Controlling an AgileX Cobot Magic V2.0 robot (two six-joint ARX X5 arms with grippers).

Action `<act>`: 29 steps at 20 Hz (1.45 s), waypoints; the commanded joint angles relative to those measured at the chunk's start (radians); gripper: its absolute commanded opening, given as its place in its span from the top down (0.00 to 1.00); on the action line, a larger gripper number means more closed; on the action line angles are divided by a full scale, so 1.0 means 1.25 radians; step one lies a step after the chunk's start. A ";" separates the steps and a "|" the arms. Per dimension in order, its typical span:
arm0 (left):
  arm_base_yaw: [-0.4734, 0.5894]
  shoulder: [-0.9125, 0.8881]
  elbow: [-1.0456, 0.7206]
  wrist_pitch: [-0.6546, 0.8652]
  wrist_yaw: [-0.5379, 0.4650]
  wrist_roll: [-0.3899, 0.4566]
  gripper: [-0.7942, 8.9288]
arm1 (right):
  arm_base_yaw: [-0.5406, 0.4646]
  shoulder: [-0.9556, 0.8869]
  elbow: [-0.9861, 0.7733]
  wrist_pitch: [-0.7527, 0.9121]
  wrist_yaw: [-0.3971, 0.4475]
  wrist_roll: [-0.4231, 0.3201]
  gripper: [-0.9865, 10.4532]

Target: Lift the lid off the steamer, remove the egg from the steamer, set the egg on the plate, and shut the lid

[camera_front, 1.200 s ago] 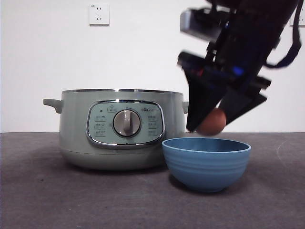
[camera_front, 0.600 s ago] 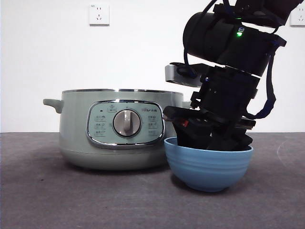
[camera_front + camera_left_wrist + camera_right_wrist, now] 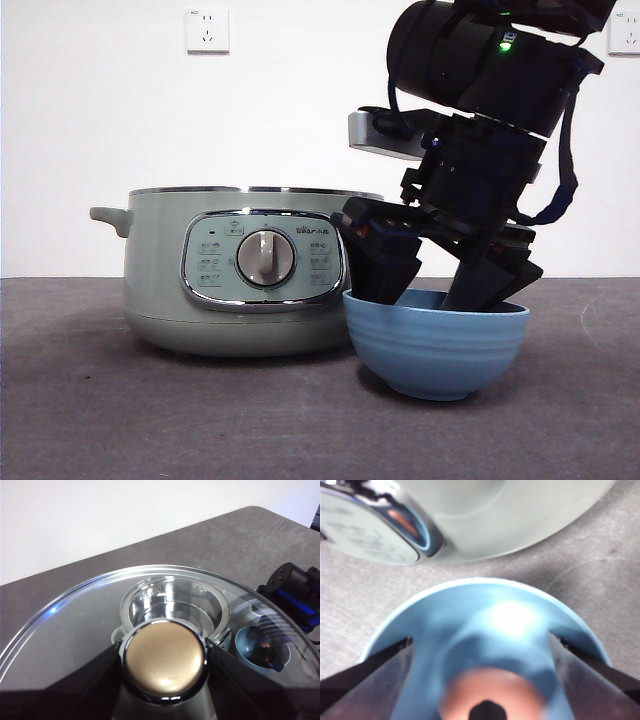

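The pale green steamer [image 3: 250, 270] stands without its lid. The blue plate [image 3: 435, 345], a deep bowl, stands just right of it. My right gripper [image 3: 435, 290] reaches down into the bowl with its jaws spread wide. In the right wrist view the brown egg [image 3: 490, 695] lies on the bowl's bottom between my open jaws [image 3: 481, 637], untouched by them. My left gripper [image 3: 165, 662] is shut on the knob [image 3: 165, 655] of the glass lid [image 3: 75, 630] and holds it high; the steamer [image 3: 175, 605] and bowl [image 3: 245, 642] show through the glass.
The steamer's wall [image 3: 520, 515] and control panel [image 3: 365, 535] are close behind the bowl. A wall socket [image 3: 207, 30] is on the white wall. Grey table [image 3: 150, 410] lies in front of the steamer.
My right gripper came down with the egg into the bowl, then its jaws spread apart and let the egg go. The steamer and bowl have stayed in place.
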 commanded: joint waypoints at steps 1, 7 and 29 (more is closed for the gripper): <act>-0.002 -0.008 0.010 0.038 0.001 0.003 0.93 | 0.002 -0.044 -0.015 -0.005 -0.007 0.005 0.50; -0.002 0.052 0.010 0.098 0.039 0.007 0.93 | 0.002 -0.326 -0.013 -0.093 -0.004 0.013 0.50; -0.011 0.632 0.008 0.532 0.130 0.040 0.93 | 0.002 -0.851 -0.013 -0.250 0.040 0.104 0.50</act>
